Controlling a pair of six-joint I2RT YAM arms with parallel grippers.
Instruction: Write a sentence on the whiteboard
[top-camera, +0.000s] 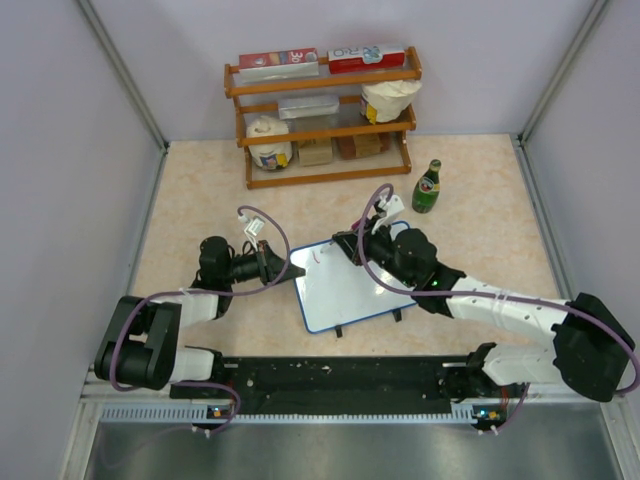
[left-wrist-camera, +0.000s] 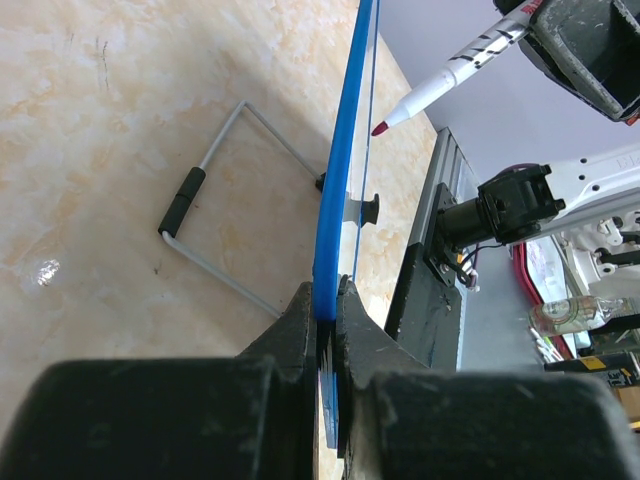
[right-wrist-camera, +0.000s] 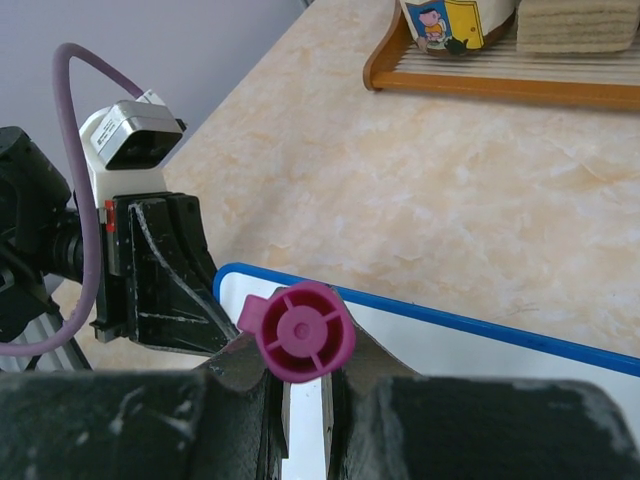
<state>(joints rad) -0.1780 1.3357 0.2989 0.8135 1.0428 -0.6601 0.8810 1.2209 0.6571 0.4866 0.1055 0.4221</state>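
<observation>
Top view: the whiteboard (top-camera: 345, 290) is standing tilted at the centre of the frame on the table (top-camera: 200, 190). The left gripper (top-camera: 283, 265) is pinching its left edge. The right gripper (top-camera: 352, 245) is holding a marker (top-camera: 340, 250) over the board's upper edge.

Left wrist view: the closed jaws are clamping the blue frame at lower centre. The marker's dark red tip is pointing at the board from the upper right, possibly just off the surface. A wire stand (left-wrist-camera: 215, 225) is lying at the left.

Right wrist view: the closed jaws are gripping the marker's magenta end at lower centre, with the board's blue edge running behind it.
</observation>
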